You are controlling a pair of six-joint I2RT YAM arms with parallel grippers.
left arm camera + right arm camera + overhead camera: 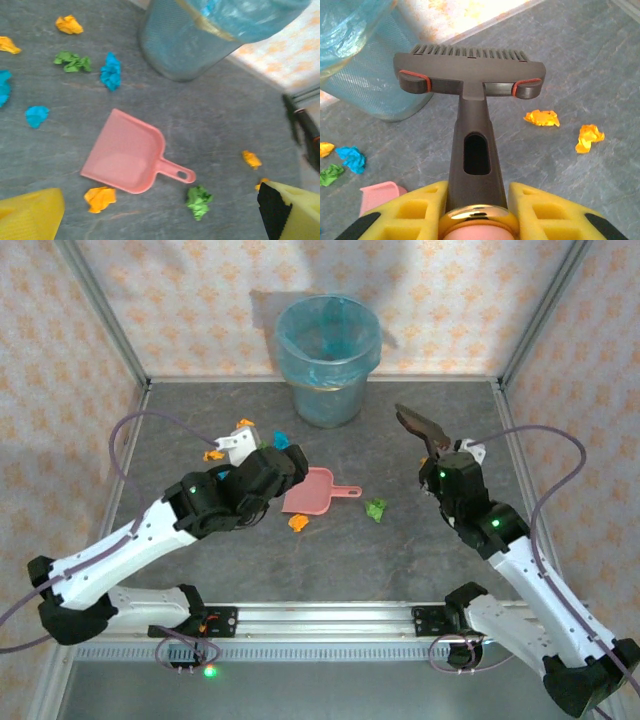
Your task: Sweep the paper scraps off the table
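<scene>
Left wrist view: the left fingers [30, 215], yellow-padded, stand spread wide and hold nothing. They hover above a pink plastic dustpan [125, 155] that lies flat on the dark grey, marble-mottled desk [225, 125].

Right wrist view: the right fingers [545, 210] pinch the handle of a dark grey plastic brush [470, 80]. Its head appears raised off the desk, near the translucent bin with a blue liner [328, 360].

The small crumpled paper scraps [100, 198], in orange, green and blue, lie loose on the desk around the dustpan. One orange scrap is just beside the dustpan's lip and one green scrap is near its handle. Others lie well apart, toward the bin and by the brush.

Findings: the dustpan tray is bare and no scrap has been gathered.

Assessment: the task is at an early stage. The brush is in hand but the dustpan is not yet grasped. All sweeping, collecting and emptying is outstanding.
</scene>
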